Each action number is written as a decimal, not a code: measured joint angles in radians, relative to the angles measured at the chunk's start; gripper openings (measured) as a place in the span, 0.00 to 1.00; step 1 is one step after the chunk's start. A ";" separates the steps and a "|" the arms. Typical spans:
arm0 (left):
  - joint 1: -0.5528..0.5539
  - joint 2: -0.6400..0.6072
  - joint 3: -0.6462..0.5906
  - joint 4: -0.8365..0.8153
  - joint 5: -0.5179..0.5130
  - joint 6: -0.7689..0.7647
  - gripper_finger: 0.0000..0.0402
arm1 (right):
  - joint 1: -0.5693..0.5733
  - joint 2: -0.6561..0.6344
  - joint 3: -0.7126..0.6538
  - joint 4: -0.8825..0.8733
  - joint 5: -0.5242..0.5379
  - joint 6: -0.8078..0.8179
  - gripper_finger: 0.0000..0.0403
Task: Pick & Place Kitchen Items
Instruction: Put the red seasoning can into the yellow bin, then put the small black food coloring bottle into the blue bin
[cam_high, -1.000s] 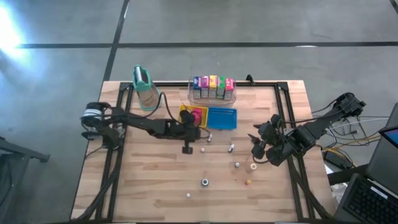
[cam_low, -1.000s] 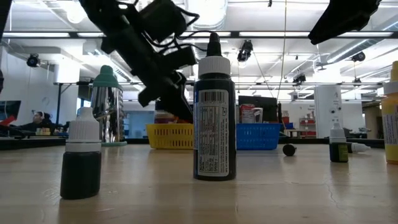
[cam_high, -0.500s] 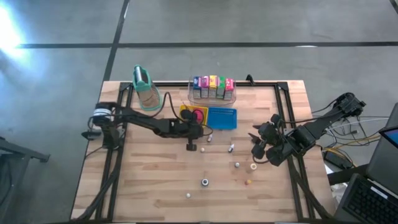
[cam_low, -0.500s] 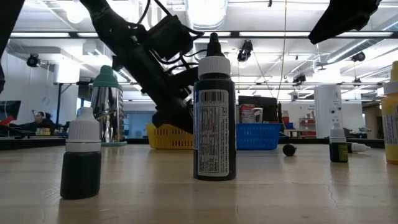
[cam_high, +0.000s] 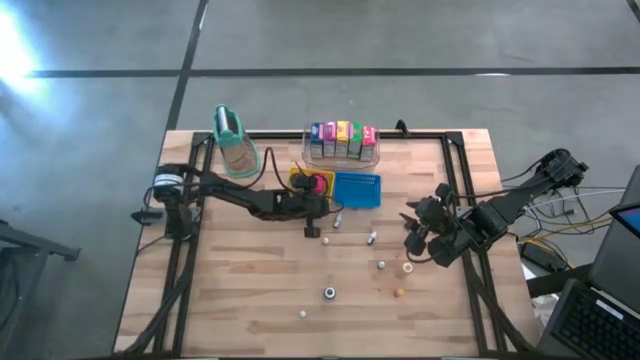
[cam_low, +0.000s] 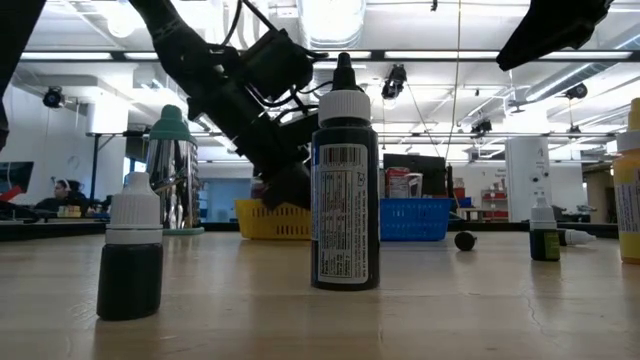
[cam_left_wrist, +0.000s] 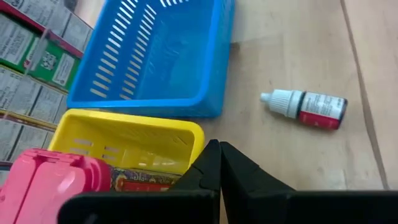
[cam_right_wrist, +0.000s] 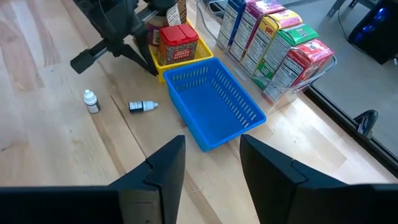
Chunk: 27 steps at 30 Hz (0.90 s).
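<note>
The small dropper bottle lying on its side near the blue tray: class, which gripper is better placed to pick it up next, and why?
Probably the left. The left gripper sits shut beside the yellow tray, close to the lying dropper bottle. The right gripper waits open near the table's right edge, farther away.

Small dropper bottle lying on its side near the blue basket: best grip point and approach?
Grip the dropper bottle across its round labelled body, coming straight down from above. It lies flat on the table, white cap toward the blue basket, so fingers should straddle its long axis. The cap end is narrower and would likely slip. Open wood around it leaves room.
</note>
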 joint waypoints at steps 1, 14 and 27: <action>0.002 0.000 0.000 0.005 -0.006 0.000 0.00 | 0.000 0.000 0.000 0.000 0.000 0.000 0.36; 0.014 0.000 0.000 0.064 0.078 0.000 0.01 | 0.000 0.000 0.000 0.000 0.000 -0.011 0.31; -0.011 -0.141 0.000 0.070 0.083 -0.005 0.02 | -0.001 0.000 0.000 0.006 -0.001 -0.010 0.38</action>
